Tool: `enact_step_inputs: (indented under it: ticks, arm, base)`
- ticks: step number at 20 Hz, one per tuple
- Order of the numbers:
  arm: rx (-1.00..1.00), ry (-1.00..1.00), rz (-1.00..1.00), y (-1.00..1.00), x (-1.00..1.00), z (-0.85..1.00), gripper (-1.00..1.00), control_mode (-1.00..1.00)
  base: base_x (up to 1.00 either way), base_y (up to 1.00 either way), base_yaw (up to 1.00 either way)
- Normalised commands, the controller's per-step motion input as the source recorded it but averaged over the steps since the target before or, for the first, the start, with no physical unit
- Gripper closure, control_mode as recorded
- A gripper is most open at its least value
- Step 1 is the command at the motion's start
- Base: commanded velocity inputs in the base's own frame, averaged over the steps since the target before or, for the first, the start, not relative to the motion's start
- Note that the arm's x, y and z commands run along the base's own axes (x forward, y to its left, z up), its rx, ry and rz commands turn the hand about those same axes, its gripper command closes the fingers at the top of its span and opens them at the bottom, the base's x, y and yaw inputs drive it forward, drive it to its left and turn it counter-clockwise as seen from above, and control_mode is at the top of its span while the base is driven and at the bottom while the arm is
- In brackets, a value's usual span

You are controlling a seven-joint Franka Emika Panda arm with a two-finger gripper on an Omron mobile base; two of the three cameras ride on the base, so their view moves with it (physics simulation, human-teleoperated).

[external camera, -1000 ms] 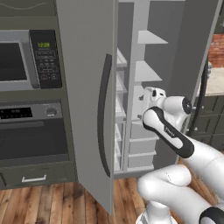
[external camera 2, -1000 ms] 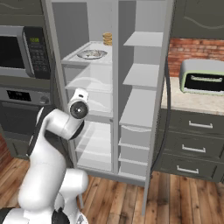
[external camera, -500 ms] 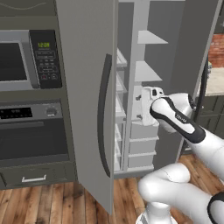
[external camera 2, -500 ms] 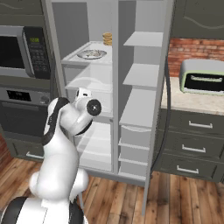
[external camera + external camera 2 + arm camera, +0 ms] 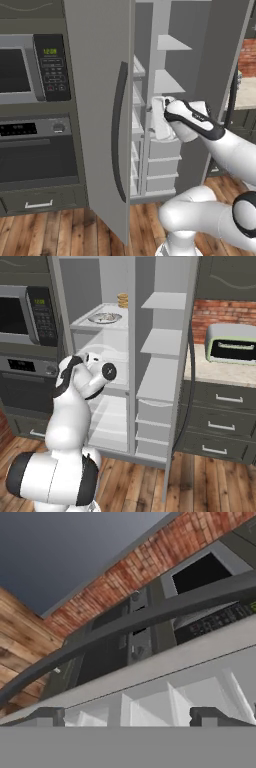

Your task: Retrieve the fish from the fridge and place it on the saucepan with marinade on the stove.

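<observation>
right base view has the fridge (image 5: pixel 150 356) standing open in front of me, and on its upper left shelf sits a plate (image 5: pixel 104 318) with a small pale, slim shape on it that i take to be the fish, too small for me to read which way its long axis runs. my tool (image 5: pixel 129 716) is spread wide with nothing between the tips, held at mid height at the front edge of the left compartment. so the plate lies above my tool and further back, and i judge the coming reach has to go up and in.
</observation>
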Motion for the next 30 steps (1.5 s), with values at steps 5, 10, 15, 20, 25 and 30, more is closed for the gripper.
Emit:
enact_step_inputs:
  ticks: [5, 10, 15, 20, 25, 30]
  arm:
    - [0.01, -0.04, 0.02, 0.21, 0.39, -0.31, -1.0, -1.0]
    - [0.0, -0.01, 0.01, 0.22, 0.38, -0.25, -1.0, -1.0]
    - [0.05, 0.0, 0.08, 0.12, 0.11, -0.05, -1.0, -1.0]
    - [0.1, 0.0, 0.15, 0.03, 0.01, 0.0, -1.0, -1.0]
    - [0.09, 0.0, 0.16, 0.16, 0.13, 0.0, -1.0, -1.0]
    - [0.05, 0.0, 0.15, 0.23, 0.04, 0.0, -1.0, -1.0]
  base:
    - [0.0, 0.0, 0.0]
    - [0.0, 0.0, 0.0]
    - [0.0, 0.0, 0.0]
    - [0.0, 0.0, 0.0]
    - [0.0, 0.0, 0.0]
    - [0.0, 0.0, 0.0]
